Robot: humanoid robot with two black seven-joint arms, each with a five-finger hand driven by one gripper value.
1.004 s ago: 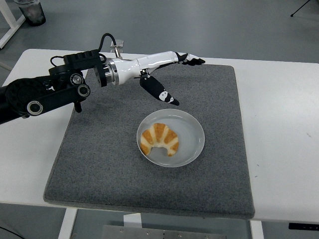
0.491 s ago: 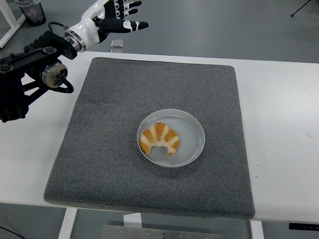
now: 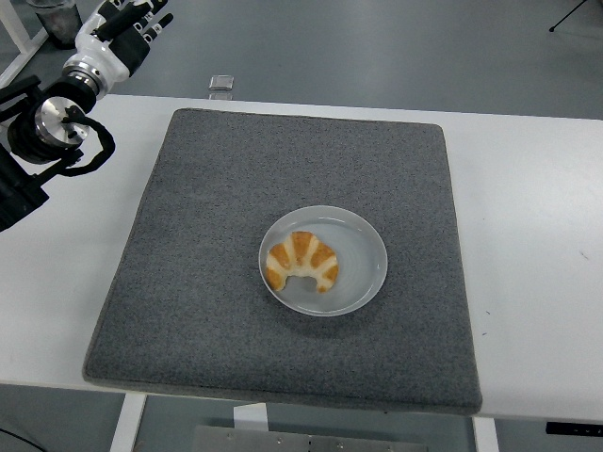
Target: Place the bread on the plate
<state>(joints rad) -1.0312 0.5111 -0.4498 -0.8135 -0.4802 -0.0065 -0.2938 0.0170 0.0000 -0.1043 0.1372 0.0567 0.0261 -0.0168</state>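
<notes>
Bread (image 3: 301, 263): on plate (image 3: 366, 266), centre frame.
Left hand (image 3: 125, 30): upper left corner, well apart from bread, fingers loosely spread, empty.

Left arm (image 3: 38, 141): black casing built from rounded, blocky segments. One joint carries a round silver cap with a dark centre, ringed in black. A thin black cable loops out from the joint housing and curves back in. Forearm end narrows to a ribbed black-and-silver collar.

Left hand (image 3: 118, 33): glossy white shell over wrist and back of hand, smooth and tapered. Fingers (image 3: 151, 19) are white with black segments at joints and tips, giving a banded black-and-white look. Finer details, such as screws or printed markings, are too small to make out.
</notes>
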